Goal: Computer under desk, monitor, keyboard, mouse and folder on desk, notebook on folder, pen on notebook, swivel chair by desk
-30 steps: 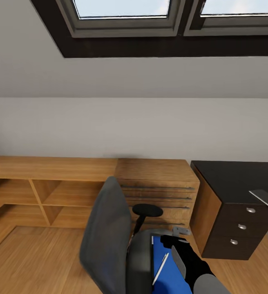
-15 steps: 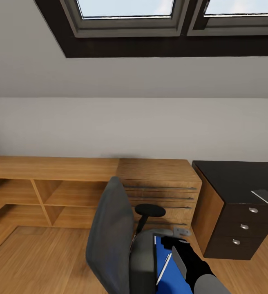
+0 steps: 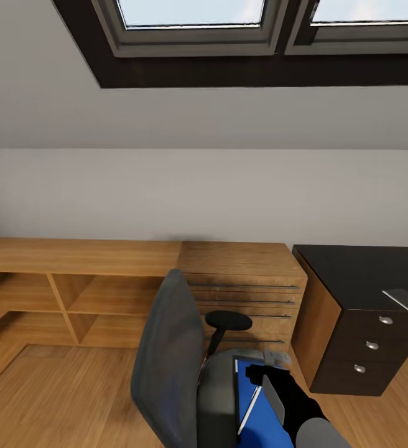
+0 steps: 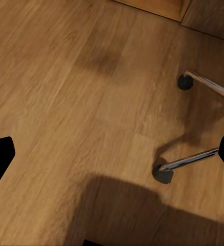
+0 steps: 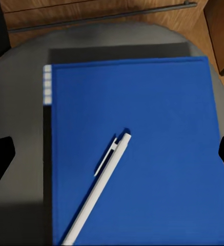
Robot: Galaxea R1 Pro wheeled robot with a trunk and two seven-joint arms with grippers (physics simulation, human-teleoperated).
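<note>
While our right tool hovers spread apart above the folder on the swivel chair, the pen could roll off if we tilt it.

Pen on folder on swivel chair

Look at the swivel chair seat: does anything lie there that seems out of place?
Yes. A blue folder lies on the swivel chair seat with a pen lying diagonally on it; a dark edge shows beneath the folder.
</note>
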